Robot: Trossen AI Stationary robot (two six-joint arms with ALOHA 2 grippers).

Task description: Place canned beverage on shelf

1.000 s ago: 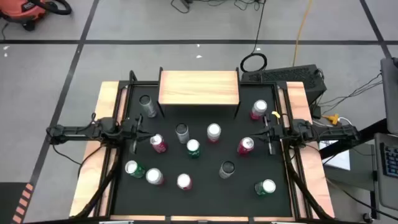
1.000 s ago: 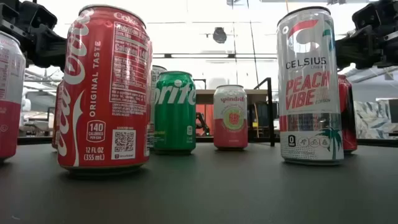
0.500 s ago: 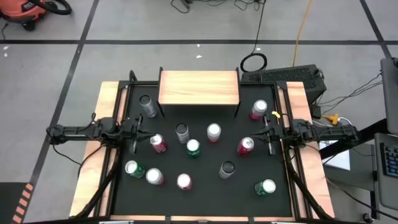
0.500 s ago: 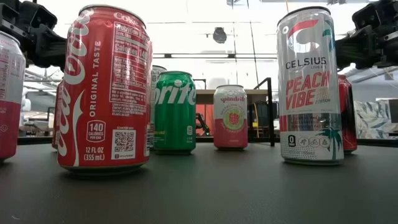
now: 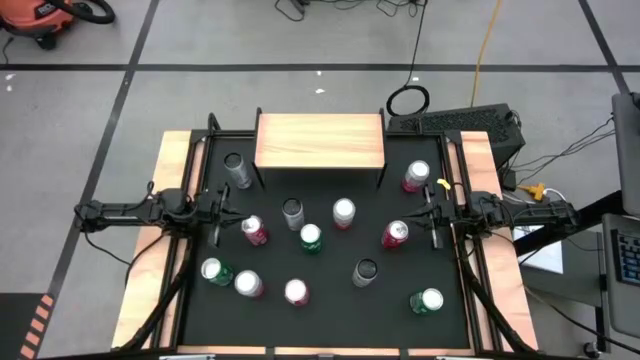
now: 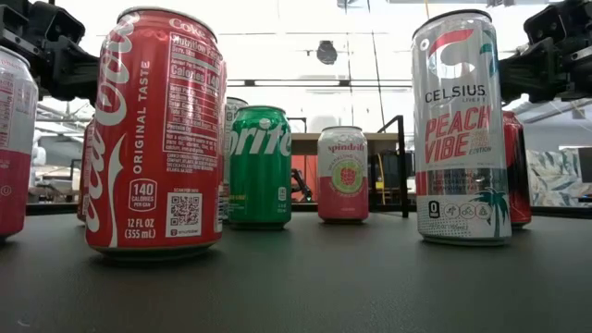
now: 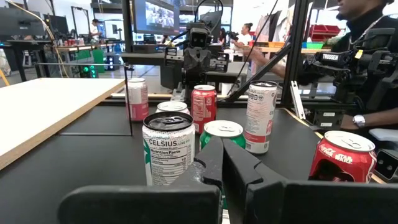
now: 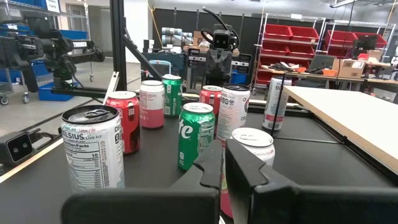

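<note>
1. The left end effector (image 5: 228, 215) sits at the mat's nine o'clock edge, fingers pressed together, gripping nothing.
2. The right end effector (image 5: 424, 215) mirrors it at three o'clock — also closed and empty.
3. Twelve cans stand between them on the black mat (image 5: 330, 310), including a Sprite can (image 6: 260, 166).
4. The shelf (image 5: 320, 141) stands at twelve o'clock — its wooden top bare.

Bare light-wood shelf (image 5: 320, 141) stands at the mat's far edge; upright cans (image 5: 310, 237) scattered before it.
</note>
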